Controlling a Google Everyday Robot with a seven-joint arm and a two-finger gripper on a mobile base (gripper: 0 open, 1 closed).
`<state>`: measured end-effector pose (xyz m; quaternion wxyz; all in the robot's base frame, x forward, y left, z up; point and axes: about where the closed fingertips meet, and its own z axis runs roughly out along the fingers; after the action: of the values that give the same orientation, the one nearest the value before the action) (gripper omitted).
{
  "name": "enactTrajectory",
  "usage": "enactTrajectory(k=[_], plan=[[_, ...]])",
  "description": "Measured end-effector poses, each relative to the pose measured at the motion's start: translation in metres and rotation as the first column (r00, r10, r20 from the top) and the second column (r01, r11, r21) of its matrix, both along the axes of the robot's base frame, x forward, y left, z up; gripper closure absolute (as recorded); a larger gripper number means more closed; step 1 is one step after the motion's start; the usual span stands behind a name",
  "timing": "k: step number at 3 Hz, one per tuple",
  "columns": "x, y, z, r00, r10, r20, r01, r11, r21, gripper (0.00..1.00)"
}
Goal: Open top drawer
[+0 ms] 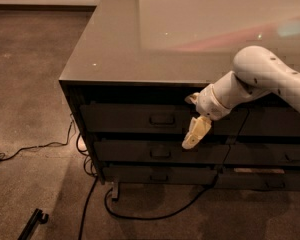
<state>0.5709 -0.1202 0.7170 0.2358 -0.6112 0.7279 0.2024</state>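
Desk (pixel 115 49): glossy grey-brown top with a big pale reflection and a reddish streak toward the right; nothing resting on the part in view. It stands on a brown concrete floor (pixel 30 84), and a strip of wall and baseboard (pixel 40 6) runs along the top left. Thin cables (pixel 40 146) trail across the floor to the left of the desk. A thicker black cable (pixel 155 216) loops out from under its front, and a short dark bar-shaped object (pixel 34 223) lies at bottom left. The top drawer (pixel 120 119) sits directly under the desk edge in the left-hand stack. It has a wide dark flat front with a small rectangular loop handle (pixel 162 119) at centre; the front looks flush with the carcass, no interior visible. Below it are the middle drawer (pixel 125 151) and the bottom drawer (pixel 140 175), with similar handles. The right-hand stack (pixel 270 154) is partly behind the arm (pixel 260 79), which is white and comes in from the right. The gripper (pixel 190 140) is pale yellowish and angled down-left. It hangs in front of the top drawer's lower edge, just right of the handle and apart from it. The gripper is spread open, and contact with the drawer front is unclear.
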Motion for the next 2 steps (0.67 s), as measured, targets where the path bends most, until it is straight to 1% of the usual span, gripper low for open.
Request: enactTrajectory(k=[1,2], plan=[[0.0039,0.0032,0.0052,0.9921,-0.037,0.12,0.044,0.998,-0.055,0.0],[0.0058,0.0055,0.0035,0.9813,-0.042,0.188,0.067,0.99,-0.126,0.0]])
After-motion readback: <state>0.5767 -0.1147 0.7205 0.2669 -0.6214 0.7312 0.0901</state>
